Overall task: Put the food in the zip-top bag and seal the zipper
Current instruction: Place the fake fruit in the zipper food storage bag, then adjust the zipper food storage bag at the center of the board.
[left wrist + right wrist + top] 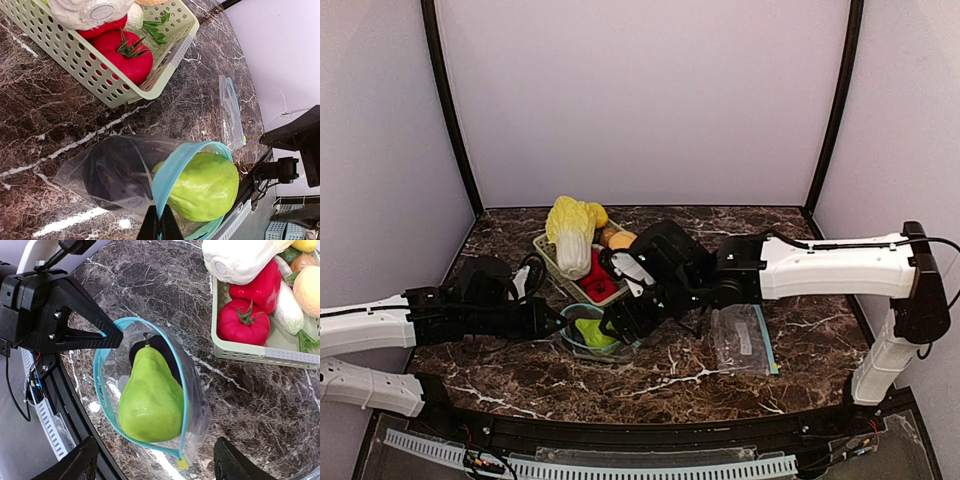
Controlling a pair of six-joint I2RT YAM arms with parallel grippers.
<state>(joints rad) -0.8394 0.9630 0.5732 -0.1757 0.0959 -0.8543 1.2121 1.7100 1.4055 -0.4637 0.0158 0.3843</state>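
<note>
Right under your right end effector (156, 441) sits the bag (98, 385), lying on the tabletop (150, 280) with its mouth wide open. Your right end effector is open wide and holds nothing. The green fruit (150, 395) rests in the bag's mouth, just below it and between its two fingers.

Your left end effector (160, 220) is pinched tight on the blue rim of the bag and holds the mouth up. Past it, deeper in the bag, you can see the dark eggplant (107, 175) through the clear plastic.

So I think two pieces of food are in, though the green fruit looks only partly inside. The peach (307, 290) is not in yet. It lies in the basket (260, 356), up and off to the side of your right end effector, near the red peppers (242, 322). After that, the zipper needs to be pressed shut, because it is wide open now.

I can see a small oval mark on the white base of the cabbage, but no words that I can read.
</note>
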